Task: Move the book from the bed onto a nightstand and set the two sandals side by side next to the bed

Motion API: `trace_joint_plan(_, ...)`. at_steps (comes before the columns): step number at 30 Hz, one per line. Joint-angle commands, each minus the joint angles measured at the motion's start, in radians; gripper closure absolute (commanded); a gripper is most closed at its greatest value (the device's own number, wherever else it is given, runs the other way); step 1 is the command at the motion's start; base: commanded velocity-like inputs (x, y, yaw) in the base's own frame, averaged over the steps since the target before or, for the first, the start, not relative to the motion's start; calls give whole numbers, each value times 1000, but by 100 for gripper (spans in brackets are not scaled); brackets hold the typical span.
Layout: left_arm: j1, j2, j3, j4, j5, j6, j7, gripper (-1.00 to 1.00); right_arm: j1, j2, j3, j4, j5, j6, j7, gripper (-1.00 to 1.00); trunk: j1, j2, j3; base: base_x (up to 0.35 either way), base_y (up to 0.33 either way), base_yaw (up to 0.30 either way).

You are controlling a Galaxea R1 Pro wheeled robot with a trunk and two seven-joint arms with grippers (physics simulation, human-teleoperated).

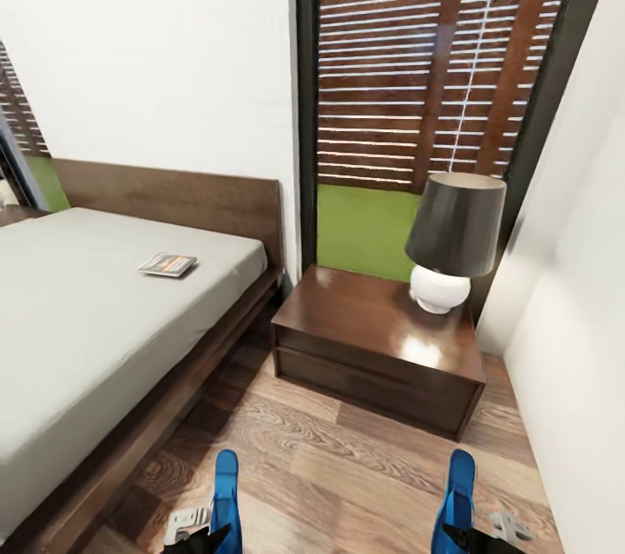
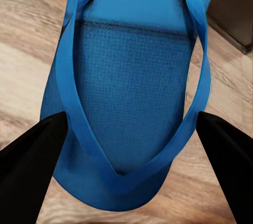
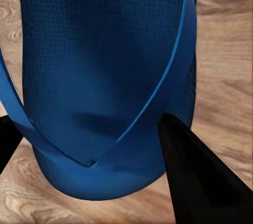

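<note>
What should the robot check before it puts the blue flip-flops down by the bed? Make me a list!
1. Left gripper has a sandal: ok, the fingers sit on either side of it.
2. Right gripper has the other sandal: ok, though how firm the grip is, cannot tell.
3. Bare wood floor beside the bed to set them on: ok.
4. Sandals side by side: not ok, they are held far apart.
5. Book moved off the mattress: not ok, it lies near the headboard.
6. Room on the nightstand beside the lamp: ok.
</note>
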Motion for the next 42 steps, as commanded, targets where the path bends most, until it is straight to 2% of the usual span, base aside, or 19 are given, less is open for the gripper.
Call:
trace_joint_plan(1, -1, -1, 3, 2, 3, -1, -5, 100, 0, 0, -6, -1, -6, 10, 2, 100, 0, 0, -1, 0, 0, 290)
trace_joint_plan(42, -1, -2, 3, 2, 3, -1, -5, 100, 0, 0, -6, -1, -6, 10, 2, 100, 0, 0, -1, 0, 0, 290)
